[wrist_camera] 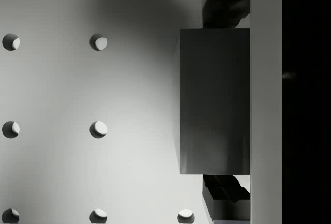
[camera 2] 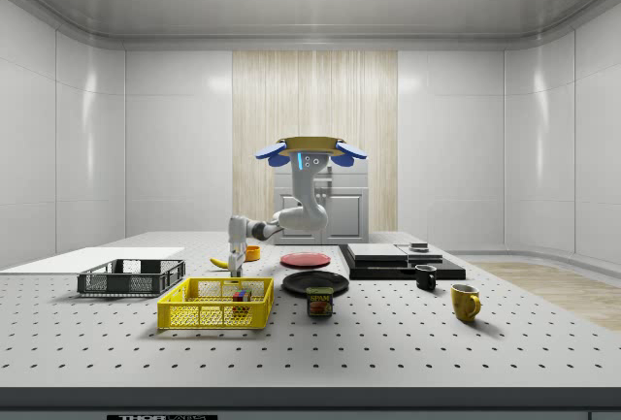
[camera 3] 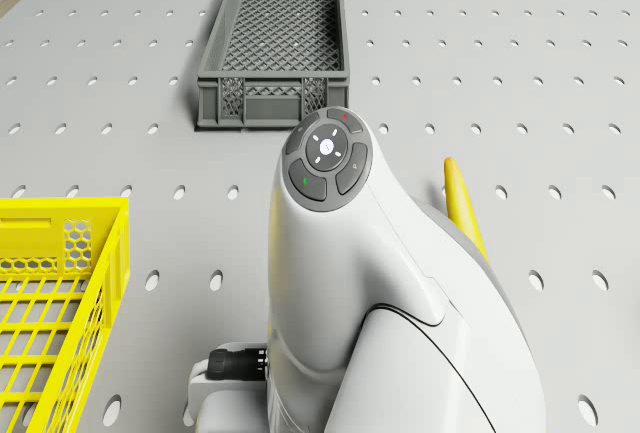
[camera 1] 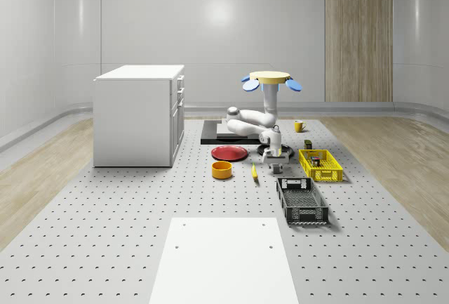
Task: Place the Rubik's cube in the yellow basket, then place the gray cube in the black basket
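Observation:
My drone (camera 1: 270, 78) hovers over the table near the black slab, with its arm bent down toward the surface. The gripper (camera 1: 273, 163) hangs low between the banana and the yellow basket (camera 1: 320, 165). In the wrist view the gripper (wrist_camera: 223, 101) is shut on the gray cube (wrist_camera: 214, 101), one finger (wrist_camera: 227, 6) against each end, just over the perforated table. The Rubik's cube (camera 2: 240, 294) lies inside the yellow basket (camera 2: 215, 304). The black basket (camera 1: 302, 201) stands just in front of the yellow one; in the drone view the black basket (camera 3: 280, 43) lies beyond the arm.
A banana (camera 1: 254, 172), orange bowl (camera 1: 222, 170) and red plate (camera 1: 229, 153) lie beside the gripper. A white cabinet (camera 1: 139, 114) stands at the whole-scene view's left. A can (camera 2: 319, 302), two mugs (camera 2: 466, 302) and a black slab (camera 2: 398, 260) are farther off.

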Tool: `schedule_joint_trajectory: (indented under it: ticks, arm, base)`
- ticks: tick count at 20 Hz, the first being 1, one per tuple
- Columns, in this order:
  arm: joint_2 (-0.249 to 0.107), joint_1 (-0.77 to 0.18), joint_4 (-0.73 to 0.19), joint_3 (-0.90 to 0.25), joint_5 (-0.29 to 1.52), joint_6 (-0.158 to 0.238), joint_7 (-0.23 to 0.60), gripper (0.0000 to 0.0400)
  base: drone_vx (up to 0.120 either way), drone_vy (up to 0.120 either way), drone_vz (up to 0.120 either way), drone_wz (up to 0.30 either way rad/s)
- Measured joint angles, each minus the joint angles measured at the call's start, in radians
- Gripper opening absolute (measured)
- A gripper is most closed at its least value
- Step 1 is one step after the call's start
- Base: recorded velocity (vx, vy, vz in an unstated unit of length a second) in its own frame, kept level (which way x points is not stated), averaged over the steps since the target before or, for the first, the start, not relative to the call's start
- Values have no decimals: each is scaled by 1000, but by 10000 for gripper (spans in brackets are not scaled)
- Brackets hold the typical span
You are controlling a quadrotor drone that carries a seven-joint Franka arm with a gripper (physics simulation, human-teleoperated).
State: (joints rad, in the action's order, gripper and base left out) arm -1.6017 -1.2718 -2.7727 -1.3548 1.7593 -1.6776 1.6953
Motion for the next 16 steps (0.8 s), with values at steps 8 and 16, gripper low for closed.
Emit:
schedule_joint_trajectory:
  ticks: [8, 16]
  arm:
    - [6, -23, 23, 14, 12, -4, 1, 341]
    - [8, -26, 27, 16, 15, -3, 1, 262]
  base:
    - [0, 0, 0, 0]
    - [0, 0, 0, 0]
